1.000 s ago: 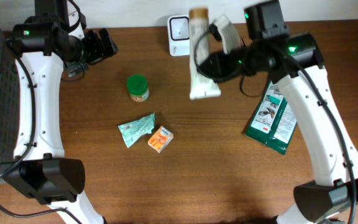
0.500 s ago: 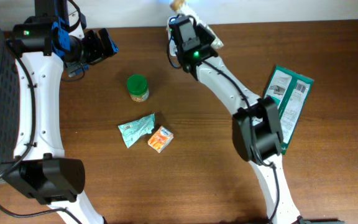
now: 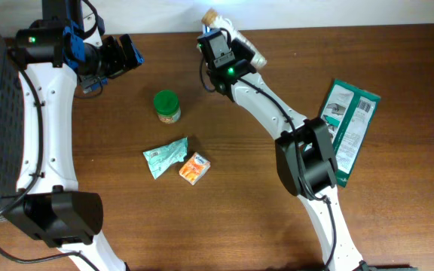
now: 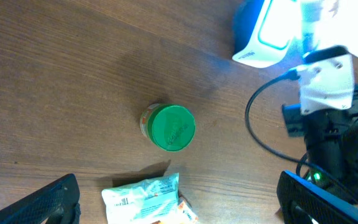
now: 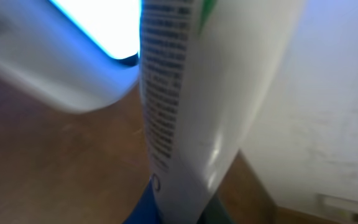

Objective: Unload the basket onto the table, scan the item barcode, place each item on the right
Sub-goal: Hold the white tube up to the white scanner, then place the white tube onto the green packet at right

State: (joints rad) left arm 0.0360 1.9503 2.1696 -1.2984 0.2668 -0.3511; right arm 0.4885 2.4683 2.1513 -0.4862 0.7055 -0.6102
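Overhead, right arm: stretched to the 12 o'clock edge of the surface (image 3: 277, 203), right fingers (image 3: 227, 38) closed on the white tube (image 3: 212, 14). Its tan cap end and its white other end both show past the wrist, so you are carrying it, not resting it.
Overhead, left arm: parked at 10 o'clock, left fingers (image 3: 129, 54) spread wide and empty, well clear of the working arm.
Overhead, waiting goods: a green-lidded jar (image 3: 167, 105), a pale packet (image 3: 164, 156) and an orange sachet (image 3: 194, 168) lie loose toward 9 o'clock of centre. A green pouch (image 3: 346, 132) lies at 3 o'clock. All are apart from the tube.
Left wrist, scanner: the scanner (image 4: 267, 34) glows at 1 o'clock, with the tube a bright strip at the 3 o'clock side of its lit face. That closeness is likely why you hold it there.
Left wrist, own fingers: the tips sit in the 7 and 5 o'clock corners, far apart and gripping nothing; the jar stands on the surface beneath.
Right wrist, tube: it fills the centre, its printed strip on the 9 o'clock side turned toward the bright window at 10 o'clock. Blur hides whether the bars are in that print.
Right wrist, judgement: the step in hand looks like presenting the code; you may need to roll the tube slightly if no read comes.
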